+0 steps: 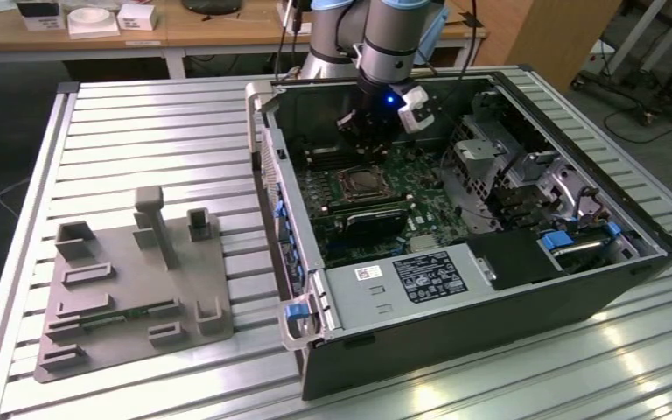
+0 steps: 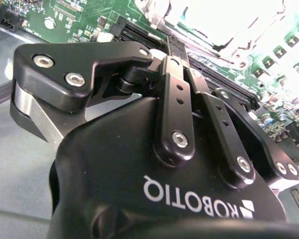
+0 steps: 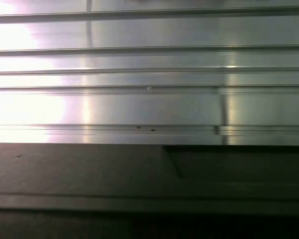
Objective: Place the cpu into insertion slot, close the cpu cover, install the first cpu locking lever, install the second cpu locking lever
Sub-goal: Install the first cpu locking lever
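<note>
In the exterior view the insertion slot point(image 1: 360, 184) is a square socket with a silvery metal surround, lying on the green board point(image 1: 430, 206) inside the open computer case point(image 1: 476, 297). I cannot tell whether the cpu sits in it or how the cpu cover and locking levers stand. My gripper point(image 1: 360, 133) hangs over the board a little beyond the socket, near the case's far wall. In the second wrist view the black gripper point(image 2: 177, 55) is over the green board, with a glaring silvery patch point(image 2: 224, 25) just past it.
A grey box with a white label point(image 1: 412, 278) sits at the case's near end. Black memory slots point(image 1: 366, 210) run beside the socket. A grey fixture block point(image 1: 132, 289) stands on the slatted aluminium table point(image 1: 150, 131) at the exterior view's left. Case walls surround the gripper.
</note>
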`<state>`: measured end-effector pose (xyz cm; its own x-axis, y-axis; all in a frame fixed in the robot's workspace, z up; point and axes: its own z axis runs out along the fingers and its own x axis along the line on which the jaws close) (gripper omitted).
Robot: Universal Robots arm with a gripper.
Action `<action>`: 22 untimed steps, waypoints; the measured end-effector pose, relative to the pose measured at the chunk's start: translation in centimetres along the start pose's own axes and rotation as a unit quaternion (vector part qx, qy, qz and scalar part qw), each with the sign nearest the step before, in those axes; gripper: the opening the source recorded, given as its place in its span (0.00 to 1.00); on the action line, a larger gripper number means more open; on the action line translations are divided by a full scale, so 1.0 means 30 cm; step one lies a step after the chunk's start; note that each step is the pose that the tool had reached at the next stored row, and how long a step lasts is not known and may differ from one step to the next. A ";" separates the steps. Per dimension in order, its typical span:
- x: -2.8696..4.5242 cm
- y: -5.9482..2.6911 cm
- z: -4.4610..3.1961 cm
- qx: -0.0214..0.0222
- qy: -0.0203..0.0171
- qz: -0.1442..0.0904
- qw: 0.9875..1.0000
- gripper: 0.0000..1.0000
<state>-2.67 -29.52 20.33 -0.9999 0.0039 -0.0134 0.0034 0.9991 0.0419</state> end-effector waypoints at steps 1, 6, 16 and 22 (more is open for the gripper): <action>0.000 0.000 0.000 0.000 0.000 0.000 1.000 0.10; -0.002 -0.001 0.002 0.001 0.000 0.000 1.000 0.10; -0.002 -0.004 0.008 0.005 0.000 0.000 1.000 0.10; -0.002 -0.005 0.013 0.006 0.000 0.000 1.000 0.10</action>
<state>-2.60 -29.64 19.94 -0.9999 0.0037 -0.0135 0.0033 0.9995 0.0299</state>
